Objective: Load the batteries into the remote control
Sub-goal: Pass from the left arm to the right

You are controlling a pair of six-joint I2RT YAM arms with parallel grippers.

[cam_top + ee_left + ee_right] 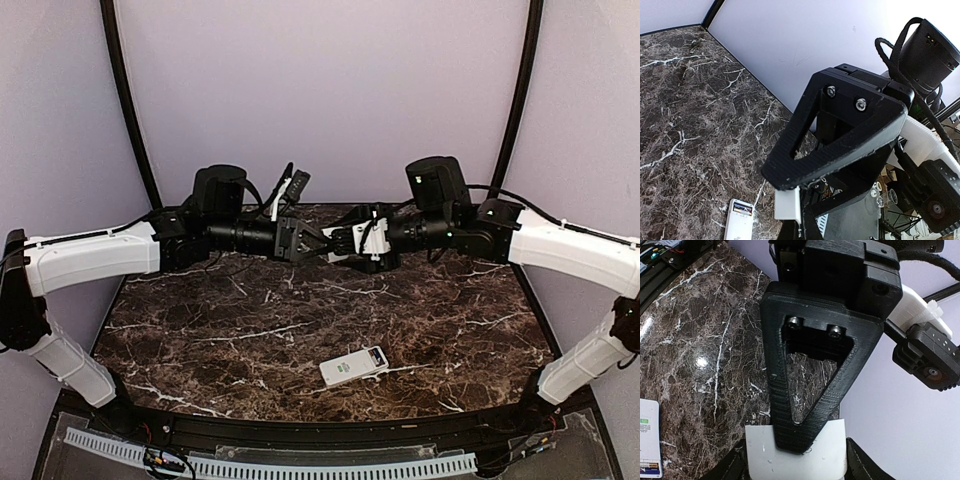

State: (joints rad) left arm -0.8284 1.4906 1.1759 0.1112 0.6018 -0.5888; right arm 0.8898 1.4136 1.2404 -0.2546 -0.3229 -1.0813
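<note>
The remote control [354, 366] is a flat white plastic rectangle with rounded corners. It lies face up and slanted on the table [250, 330], near the front edge and a little right of centre, with nothing touching it. One end carries a dark patch with a band of colour (too small to read).

Well apart from it, above the far edge, the left gripper [316, 243] and right gripper [340, 243] meet tip to tip. Each has matte black, ridged fingers shaped as open triangles and fixed with two bright screws. A smooth white piece [795, 460] sits between them. The tip of a black finger [785, 390] overlaps it, and dark shapes flank it on both sides. The left claw is shut and the right one is partly open, but I cannot tell which one actually grips the piece.

The tabletop is glossy dark brown marble pattern veined with white. Plain pale lilac walls [320, 90] stand behind it, crossed by two curved black poles [125, 100].
</note>
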